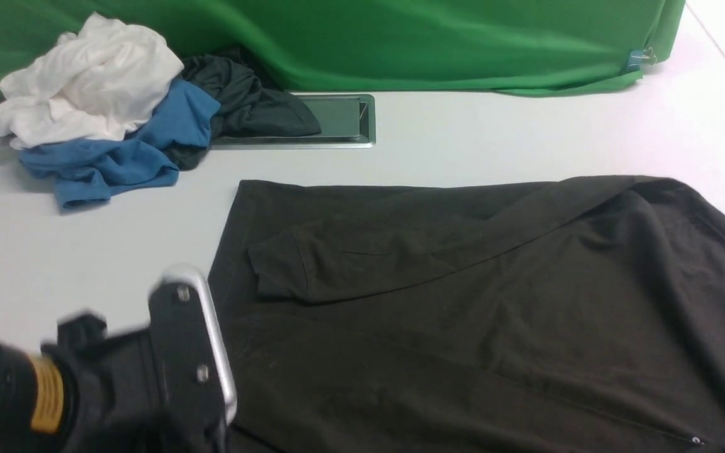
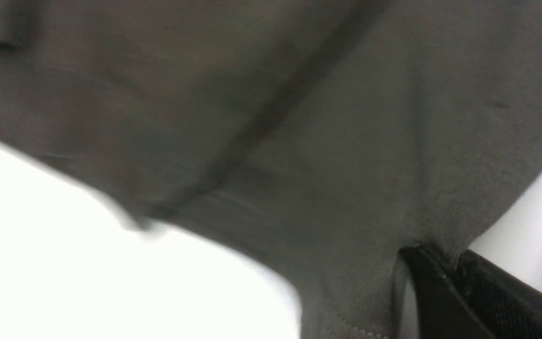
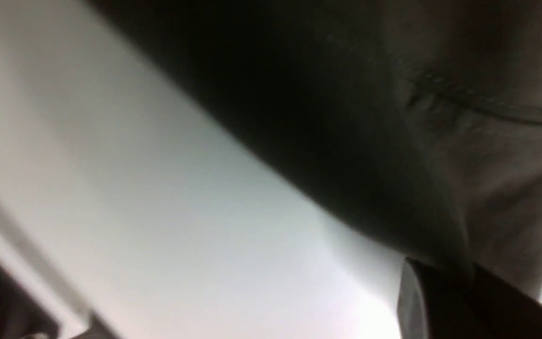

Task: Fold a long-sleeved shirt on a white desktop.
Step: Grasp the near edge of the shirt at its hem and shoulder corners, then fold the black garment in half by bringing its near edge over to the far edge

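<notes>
Front view: long-sleeved shirt (image 1: pixel 463 302) lies flat on the surface (image 1: pixel 463 151), lower right of frame, long axis left-to-right. I find left gripper (image 2: pixel 445 263) and right gripper (image 3: pixel 440 278) each clamped on its near edge (opposite ends).

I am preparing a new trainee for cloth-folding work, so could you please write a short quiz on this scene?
1. True or false: one sleeve lies folded across the body of the long-sleeved shirt.
2. Which garment in the pile partly covers the silver cable hatch? A white, B blue, C charcoal.
3. Fill in: the left gripper and the right gripper are each shut on the ____.

Key: 1 true; 2 C, the charcoal garment; 3 long-sleeved shirt.
</notes>
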Motion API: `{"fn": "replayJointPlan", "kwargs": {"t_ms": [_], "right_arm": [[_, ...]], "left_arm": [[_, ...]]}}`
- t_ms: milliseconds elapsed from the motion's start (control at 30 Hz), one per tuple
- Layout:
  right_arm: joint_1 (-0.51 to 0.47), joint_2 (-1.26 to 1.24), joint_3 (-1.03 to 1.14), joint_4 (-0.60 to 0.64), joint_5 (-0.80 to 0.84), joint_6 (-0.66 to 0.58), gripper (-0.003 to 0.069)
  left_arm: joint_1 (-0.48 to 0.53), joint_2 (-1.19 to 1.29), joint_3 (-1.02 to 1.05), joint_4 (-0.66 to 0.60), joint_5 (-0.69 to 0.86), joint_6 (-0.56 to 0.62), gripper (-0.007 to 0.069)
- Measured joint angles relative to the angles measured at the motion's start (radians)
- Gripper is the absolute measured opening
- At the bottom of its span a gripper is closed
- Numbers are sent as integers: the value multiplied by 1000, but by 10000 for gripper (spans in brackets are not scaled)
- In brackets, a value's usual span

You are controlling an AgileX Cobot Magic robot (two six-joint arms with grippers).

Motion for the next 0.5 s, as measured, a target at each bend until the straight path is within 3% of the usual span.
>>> {"fn": "replayJointPlan", "kwargs": {"t_ms": [133, 267, 500], "right_arm": [[0, 68, -111, -45, -27, 50, 41], [-3, 150, -207, -71, -67, 86, 41], [-99, 299, -361, -75, -168, 198, 41]], "left_arm": [[72, 59, -27, 23, -142, -25, 27], [160, 155, -57, 21, -187, -25, 27], [287, 318, -146, 19, -258, -25, 27]]}}
